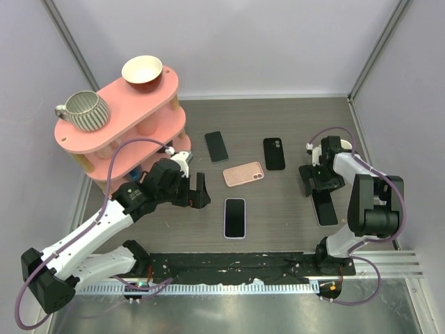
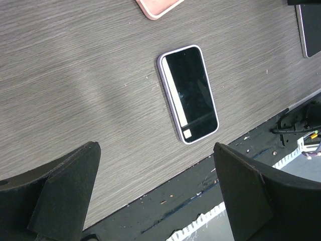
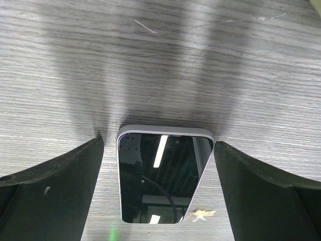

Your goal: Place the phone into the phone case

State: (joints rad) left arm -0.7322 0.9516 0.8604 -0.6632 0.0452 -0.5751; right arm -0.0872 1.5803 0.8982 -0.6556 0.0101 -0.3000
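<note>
A phone with a lavender rim (image 1: 235, 218) (image 2: 189, 93) lies screen up near the front of the table. A second phone (image 1: 325, 209) (image 3: 160, 175) lies screen up at the right; my right gripper (image 1: 320, 186) (image 3: 159, 145) is open, low over it, its fingers (image 3: 60, 186) straddling the phone's far end without touching it. A pink phone case (image 1: 243, 174) (image 2: 158, 6) and a black one (image 1: 274, 153) lie open side up mid-table. My left gripper (image 1: 194, 179) (image 2: 155, 150) hangs open and empty left of the lavender phone.
A third dark phone (image 1: 216, 146) lies behind the pink case. A pink two-tier shelf (image 1: 118, 111) holding a striped mug (image 1: 83, 110) and a bowl (image 1: 142, 70) stands at the back left. The black front rail (image 2: 200, 191) borders the table's near edge.
</note>
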